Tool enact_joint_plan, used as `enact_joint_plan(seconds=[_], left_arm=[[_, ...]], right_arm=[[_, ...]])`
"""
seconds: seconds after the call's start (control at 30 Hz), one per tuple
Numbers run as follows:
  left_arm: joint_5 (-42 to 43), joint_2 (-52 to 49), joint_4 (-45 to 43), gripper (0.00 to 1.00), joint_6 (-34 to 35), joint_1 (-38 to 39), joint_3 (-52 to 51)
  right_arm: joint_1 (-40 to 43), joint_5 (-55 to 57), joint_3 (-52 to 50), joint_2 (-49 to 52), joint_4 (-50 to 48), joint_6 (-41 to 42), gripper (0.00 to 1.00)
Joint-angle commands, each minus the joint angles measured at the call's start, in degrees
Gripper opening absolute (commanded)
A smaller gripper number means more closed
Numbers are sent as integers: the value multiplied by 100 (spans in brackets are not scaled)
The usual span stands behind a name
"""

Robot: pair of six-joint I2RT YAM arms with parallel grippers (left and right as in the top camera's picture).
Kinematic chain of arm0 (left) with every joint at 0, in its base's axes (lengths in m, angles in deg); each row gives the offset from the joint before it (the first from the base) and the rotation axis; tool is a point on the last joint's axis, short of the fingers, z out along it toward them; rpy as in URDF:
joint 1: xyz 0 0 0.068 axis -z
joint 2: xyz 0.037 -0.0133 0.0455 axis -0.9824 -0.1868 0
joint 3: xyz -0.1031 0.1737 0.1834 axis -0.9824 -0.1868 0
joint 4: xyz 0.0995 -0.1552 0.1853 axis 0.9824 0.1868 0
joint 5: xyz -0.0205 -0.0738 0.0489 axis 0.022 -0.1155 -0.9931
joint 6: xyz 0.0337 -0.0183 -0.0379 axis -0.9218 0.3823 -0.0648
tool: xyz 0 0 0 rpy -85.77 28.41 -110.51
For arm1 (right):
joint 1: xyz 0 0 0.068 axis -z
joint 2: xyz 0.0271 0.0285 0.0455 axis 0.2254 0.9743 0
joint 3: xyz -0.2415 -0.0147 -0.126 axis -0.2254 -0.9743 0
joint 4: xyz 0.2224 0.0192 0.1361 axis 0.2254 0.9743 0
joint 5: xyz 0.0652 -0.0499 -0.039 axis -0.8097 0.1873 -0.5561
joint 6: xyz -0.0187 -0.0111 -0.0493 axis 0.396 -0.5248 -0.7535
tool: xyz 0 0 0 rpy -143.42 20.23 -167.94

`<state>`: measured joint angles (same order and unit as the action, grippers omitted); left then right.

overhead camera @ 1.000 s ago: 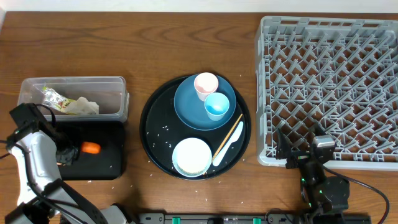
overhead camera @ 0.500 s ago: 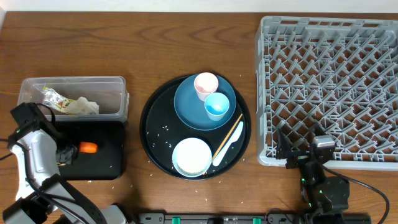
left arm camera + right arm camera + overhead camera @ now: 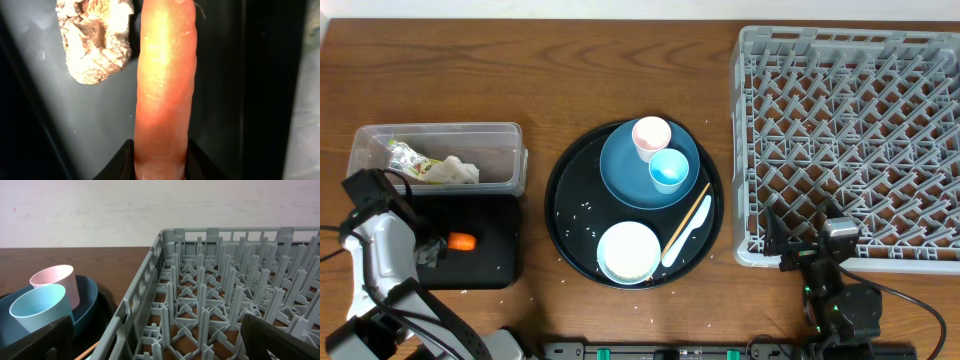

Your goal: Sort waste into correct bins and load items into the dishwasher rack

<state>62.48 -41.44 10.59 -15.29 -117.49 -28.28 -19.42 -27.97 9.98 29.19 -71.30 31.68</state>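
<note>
My left gripper (image 3: 161, 150) holds the thick end of the orange carrot (image 3: 165, 85), a finger pressed to each side, low over the flat black tray (image 3: 490, 268). A small brown lump (image 3: 95, 37) lies on the tray beside the carrot's tip. From overhead the carrot (image 3: 463, 241) pokes rightward out of the left gripper (image 3: 438, 246). The clear tub (image 3: 438, 128) holds the green-yellow wrapper (image 3: 405, 155) and crumpled paper (image 3: 455, 170). My right gripper (image 3: 157, 345) stands open at the near left corner of the grey rack (image 3: 850, 130), holding nothing.
The round black tray (image 3: 570, 215) carries a dark-blue plate (image 3: 625, 175) with a pink cup (image 3: 651, 135) and a light blue cup (image 3: 669, 168), a white bowl (image 3: 629, 251), a white knife (image 3: 688, 235), a chopstick (image 3: 688, 213) and scattered white grains.
The left arm and the carrot have shifted slightly left and toward the near edge over the black tray. The right arm has not moved.
</note>
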Motion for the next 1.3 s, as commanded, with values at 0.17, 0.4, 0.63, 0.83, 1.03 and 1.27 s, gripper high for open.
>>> enact_joint_plan(seconds=[0.17, 0.4, 0.63, 0.83, 1.03, 1.27], left_arm=[[-168, -33, -291, 25, 70, -35, -343], [321, -4, -649, 41, 59, -35, -337], [413, 356, -389, 50, -240, -35, 192], [446, 1150, 398, 50, -245, 72, 658], [2035, 2269, 1233, 43, -1543, 492, 660], [2575, 2894, 2098, 40, -2203, 2317, 660]], right_arm=[[59, -2, -7, -20, 24, 28, 99], [59, -2, -7, -22, 24, 28, 99], [59, -4, -7, -22, 24, 28, 99], [59, -2, -7, -22, 24, 28, 99], [59, -2, -7, -20, 24, 28, 99], [59, -2, -7, -20, 24, 28, 99]])
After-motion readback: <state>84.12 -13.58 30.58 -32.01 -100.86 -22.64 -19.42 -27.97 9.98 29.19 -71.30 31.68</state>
